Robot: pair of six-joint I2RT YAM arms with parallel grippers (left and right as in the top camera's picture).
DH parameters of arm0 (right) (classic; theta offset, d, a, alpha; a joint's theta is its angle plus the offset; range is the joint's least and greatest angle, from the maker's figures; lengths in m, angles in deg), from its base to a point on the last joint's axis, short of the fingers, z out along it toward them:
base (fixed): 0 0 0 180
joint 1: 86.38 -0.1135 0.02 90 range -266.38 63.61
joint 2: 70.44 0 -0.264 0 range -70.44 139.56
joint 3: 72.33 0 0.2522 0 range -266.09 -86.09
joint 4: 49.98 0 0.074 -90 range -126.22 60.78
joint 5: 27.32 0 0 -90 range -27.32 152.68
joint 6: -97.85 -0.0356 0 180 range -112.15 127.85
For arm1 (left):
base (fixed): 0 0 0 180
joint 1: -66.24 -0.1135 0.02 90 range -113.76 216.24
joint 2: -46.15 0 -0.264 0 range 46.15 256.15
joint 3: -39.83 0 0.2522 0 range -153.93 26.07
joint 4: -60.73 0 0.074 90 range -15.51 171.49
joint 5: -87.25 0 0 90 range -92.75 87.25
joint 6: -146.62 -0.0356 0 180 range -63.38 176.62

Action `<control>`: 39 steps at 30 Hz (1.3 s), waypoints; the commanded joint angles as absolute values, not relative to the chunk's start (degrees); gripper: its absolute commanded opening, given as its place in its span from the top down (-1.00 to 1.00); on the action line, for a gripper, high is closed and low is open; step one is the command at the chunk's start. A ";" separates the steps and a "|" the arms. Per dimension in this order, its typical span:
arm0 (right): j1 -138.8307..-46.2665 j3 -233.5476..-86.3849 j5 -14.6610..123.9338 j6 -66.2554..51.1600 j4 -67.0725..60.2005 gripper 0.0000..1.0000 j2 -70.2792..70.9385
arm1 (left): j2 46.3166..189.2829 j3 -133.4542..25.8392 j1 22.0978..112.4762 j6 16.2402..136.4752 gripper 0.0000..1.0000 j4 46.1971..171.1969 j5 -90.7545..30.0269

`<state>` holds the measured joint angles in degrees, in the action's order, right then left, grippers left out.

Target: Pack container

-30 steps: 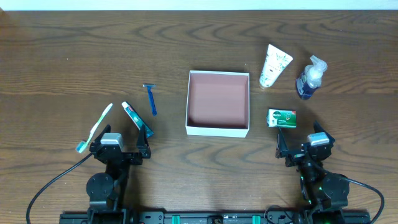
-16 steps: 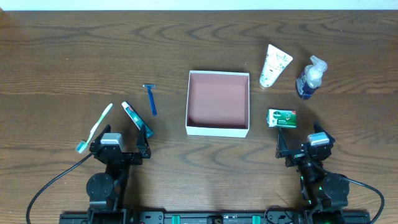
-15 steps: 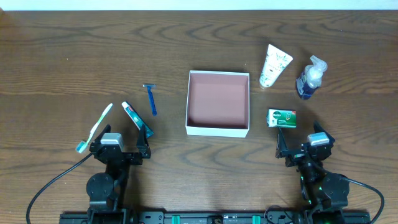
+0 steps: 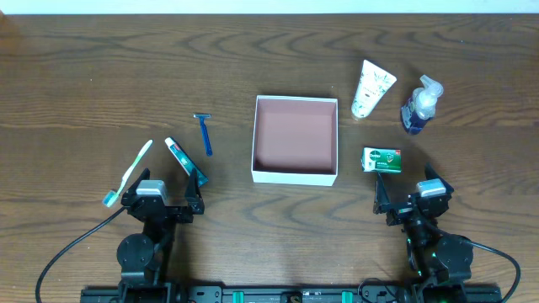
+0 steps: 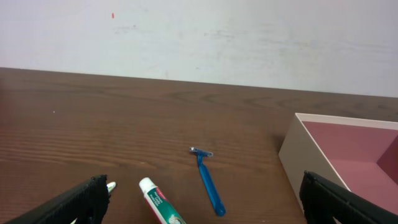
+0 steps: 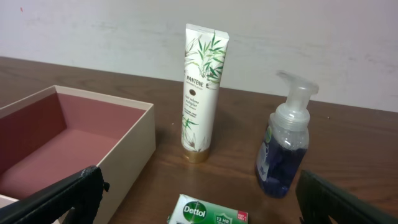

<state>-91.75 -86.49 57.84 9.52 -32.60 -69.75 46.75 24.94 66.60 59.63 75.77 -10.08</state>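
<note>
**risk note: container open and unfilled, nothing in either pair of fingers**

the left fingers [image 5: 74,202] and the right fingers [image 6: 62,196] are seen spread wide apart, with nothing held between them. both pairs are well above the near side of the tabletop [image 4: 84,84].

the container [image 4: 294,176] is found at the middle of the tabletop, open side up, with its pink floor bare. it lies ahead of both arms and between them, to the right of the left fingers and to the left of the right fingers. it is touched by neither.

hazards judged from this layout:
- the container looks light. if a wall is brushed by a passing finger, it may be pushed out of place or tipped.
- the pump bottle [image 4: 419,106] and the lotion tube [image 4: 371,87] stand upright, near one another. if either is approached off centre, it may be knocked over, or knocked into the other.
- the soap packet [image 4: 381,159] lies flat, just beside the container's right wall. it may be shoved against that wall instead of lifted.
- the toothbrush [image 4: 128,172], toothpaste tube [image 4: 184,162] and razor [image 4: 204,134] lie flat and slim. a shallow grasp may let them slip or skid, and the toothpaste tube may be disturbed when the toothbrush is taken.
</note>
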 commanded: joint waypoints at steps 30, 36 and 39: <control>-91.27 -94.60 48.51 10.37 -26.29 -0.98 -63.92 | 46.45 25.84 66.25 59.87 -0.96 77.87 -11.13; -91.27 -112.46 47.76 10.72 -17.74 -0.99 -46.21 | 46.45 25.84 66.25 59.84 -0.96 77.87 -11.13; -91.27 -124.39 45.27 10.72 -11.12 -0.98 -34.41 | 46.45 25.84 66.25 59.87 -0.96 77.85 -11.13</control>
